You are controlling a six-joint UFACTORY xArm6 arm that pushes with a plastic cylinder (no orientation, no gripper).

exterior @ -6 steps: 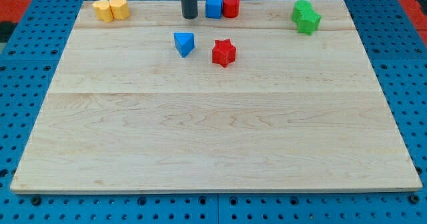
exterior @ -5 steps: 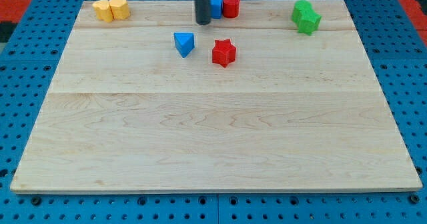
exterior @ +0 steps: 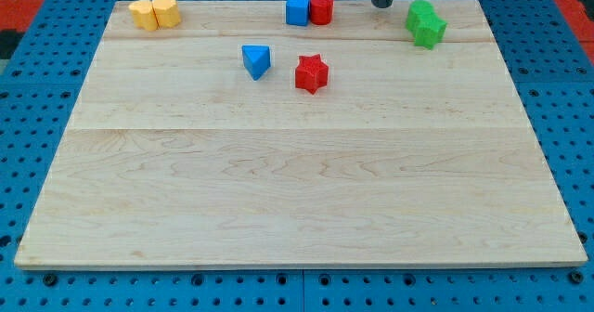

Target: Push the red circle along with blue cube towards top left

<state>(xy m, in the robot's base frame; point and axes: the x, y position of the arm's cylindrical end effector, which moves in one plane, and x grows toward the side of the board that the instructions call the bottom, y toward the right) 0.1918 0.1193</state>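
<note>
My tip [exterior: 382,6] sits at the far edge of the table [exterior: 297,182], at about one o'clock on the board, between the red circle [exterior: 321,8] and the green blocks [exterior: 425,23] — apart from both, with bare wood on either side. There is no hand on this rig, only the rod, so nothing can be spread or pinched. The red circle stands at twelve o'clock against the far edge, touching the blue cube [exterior: 297,8] on its nine o'clock side, so the pair is lined up for a push toward the yellow blocks [exterior: 154,12] at eleven o'clock. The risk, as I judge it, lies in the line of contact: if my tip meets the circle off its centre, the round face may roll aside and slip past the cube instead of driving it. The pair is also so near the far edge that a push angled slightly outward could tip one piece off the table. The blue triangular block [exterior: 257,60] and the red star [exterior: 312,73] lie nearer the middle — likely clear of the path.
</note>
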